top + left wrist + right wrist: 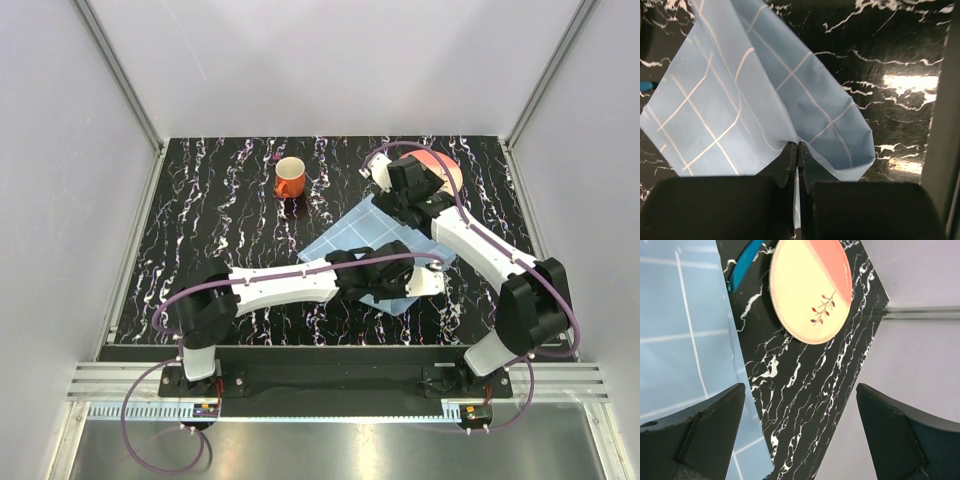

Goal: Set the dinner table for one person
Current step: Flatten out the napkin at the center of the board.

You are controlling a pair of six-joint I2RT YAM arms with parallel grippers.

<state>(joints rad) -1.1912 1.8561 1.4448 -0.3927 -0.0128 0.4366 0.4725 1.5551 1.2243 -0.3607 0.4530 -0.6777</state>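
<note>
The left jaws pinch a corner of the blue checked mat [715,100], bunched just ahead of them over the marbled surface [200,200]; laying it is the step in hand. The right jaws gape empty, the plate [807,290] ahead. Next, probably spread it flat and let go.

Left gripper [797,150] jaws pressed together, pinching edge of light-blue checked cloth [730,100]. Cloth creased at pinch: one fold bulging right, rest spreading left and away over black marbled tabletop [890,45]. Bright glare patches [910,82] on tabletop right of cloth. Sliver of blue object [646,85] beside cloth's left edge, identity unclear.
</note>
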